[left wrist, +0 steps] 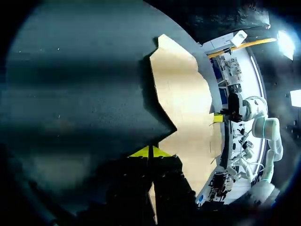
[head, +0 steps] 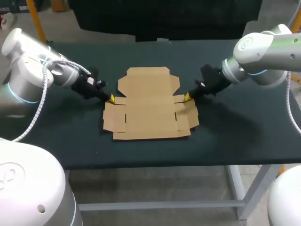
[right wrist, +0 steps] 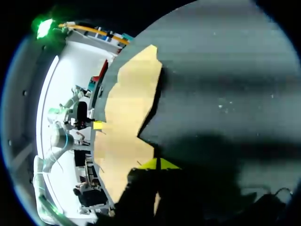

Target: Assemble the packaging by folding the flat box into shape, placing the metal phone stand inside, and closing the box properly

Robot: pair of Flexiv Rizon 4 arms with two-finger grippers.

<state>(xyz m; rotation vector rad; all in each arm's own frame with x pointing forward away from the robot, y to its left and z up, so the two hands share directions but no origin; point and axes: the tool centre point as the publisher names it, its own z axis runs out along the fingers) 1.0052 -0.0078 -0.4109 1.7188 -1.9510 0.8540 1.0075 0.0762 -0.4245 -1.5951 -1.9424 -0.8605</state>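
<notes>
Between the claws lay the flat box (head: 149, 106); left gripper (head: 111, 98) and right gripper (head: 187, 96), both pinched closed, sat at its opposite side flaps, equally near.

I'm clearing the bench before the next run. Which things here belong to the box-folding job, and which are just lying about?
Job: flat cardboard box, unfolded; left pincer at one side flap; right pincer at the opposite flap.
Just there: the dark table. The metal phone stand is not in view.
</notes>
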